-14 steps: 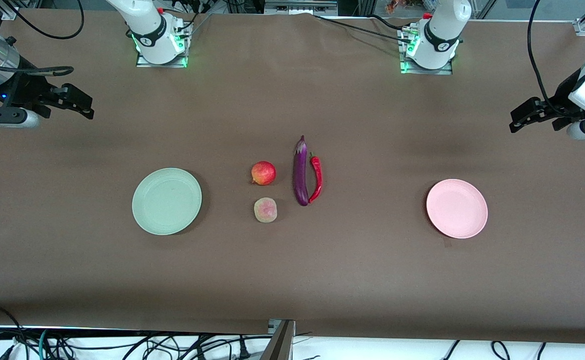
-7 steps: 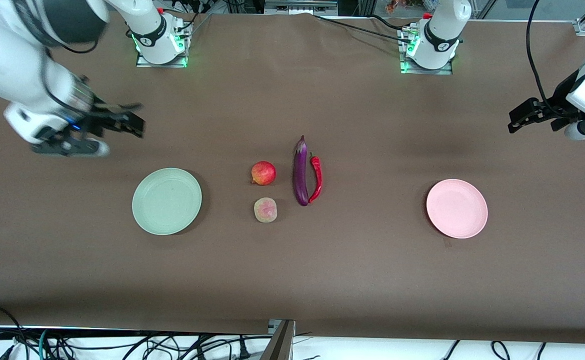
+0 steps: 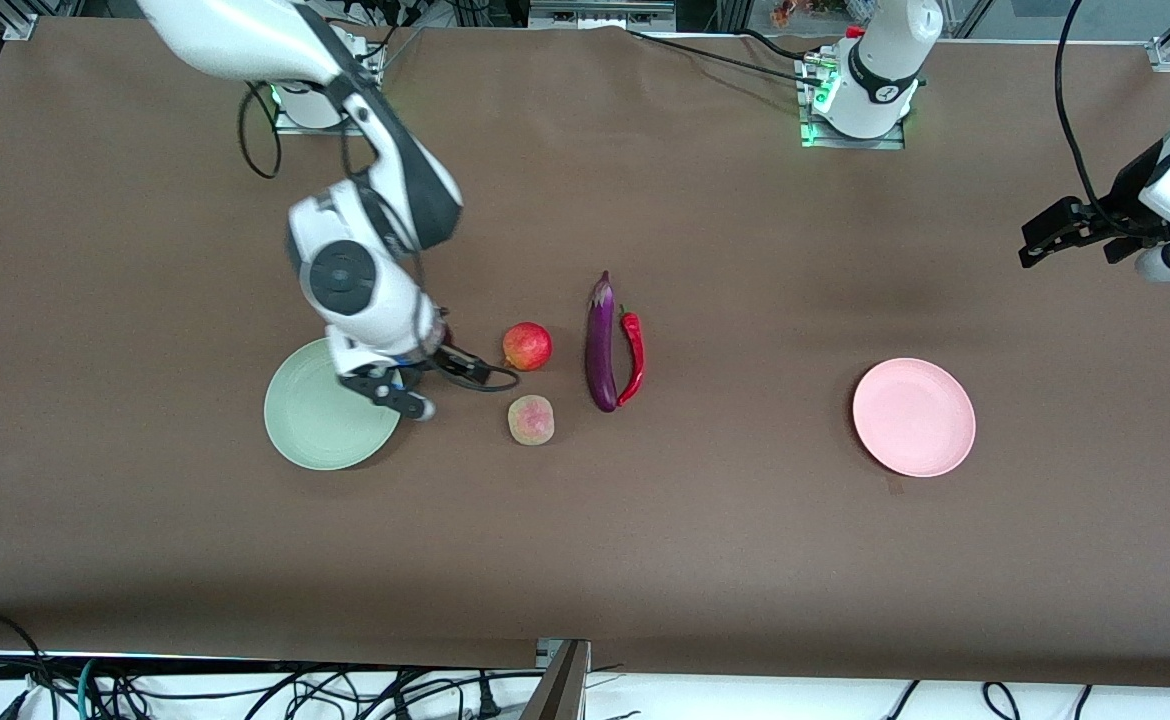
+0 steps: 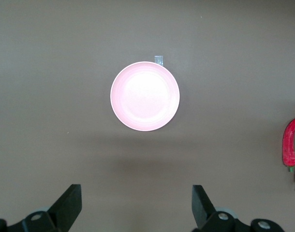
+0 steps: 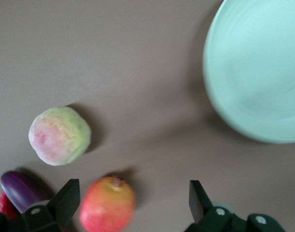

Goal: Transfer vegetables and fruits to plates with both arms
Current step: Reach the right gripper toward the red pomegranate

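Front view, brown tabletop (image 3: 705, 540), cables (image 3: 245, 690) at edge

Table (image 3: 705, 560) layout: green plate (image 3: 320, 430) toward the right arm's end, pink plate (image 3: 913, 417) toward the left arm's end, produce between them mid-table. Pomegranate (image 3: 526, 346) sits farther from the front camera than the peach (image 3: 531, 419); eggplant (image 3: 600, 345) lies beside both toward the left arm's end, chili (image 3: 632, 357) just beside it on the pink-plate side. Right end effector (image 3: 445, 362) is over the table between green plate and pomegranate; left end effector (image 3: 1045, 232) waits over the table's left-arm end.
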You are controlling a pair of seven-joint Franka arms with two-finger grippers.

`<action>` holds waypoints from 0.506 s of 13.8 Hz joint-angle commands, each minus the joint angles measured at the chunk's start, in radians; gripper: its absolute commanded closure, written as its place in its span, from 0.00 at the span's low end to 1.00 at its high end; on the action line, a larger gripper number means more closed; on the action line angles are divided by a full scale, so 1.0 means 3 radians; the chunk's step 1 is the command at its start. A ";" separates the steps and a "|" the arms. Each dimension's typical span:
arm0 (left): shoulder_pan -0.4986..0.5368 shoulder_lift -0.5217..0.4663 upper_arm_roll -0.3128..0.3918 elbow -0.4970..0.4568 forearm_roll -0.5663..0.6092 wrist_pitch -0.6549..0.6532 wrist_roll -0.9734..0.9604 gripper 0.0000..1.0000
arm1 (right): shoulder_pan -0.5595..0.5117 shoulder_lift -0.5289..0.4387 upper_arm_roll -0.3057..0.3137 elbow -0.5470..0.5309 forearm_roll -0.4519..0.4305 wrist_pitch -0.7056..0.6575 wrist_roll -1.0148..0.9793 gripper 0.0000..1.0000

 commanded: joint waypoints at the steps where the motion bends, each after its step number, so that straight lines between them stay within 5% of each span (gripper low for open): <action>1: 0.0017 0.0015 0.0003 0.0012 -0.0063 0.0023 0.0059 0.00 | 0.0178 0.0171 -0.0015 0.0088 0.0063 0.0165 0.0533 0.00; 7: 0.0012 0.0050 -0.0017 0.0017 -0.0063 0.0023 0.0059 0.00 | 0.0383 0.0417 -0.0020 0.0073 0.0196 0.0468 0.0785 0.00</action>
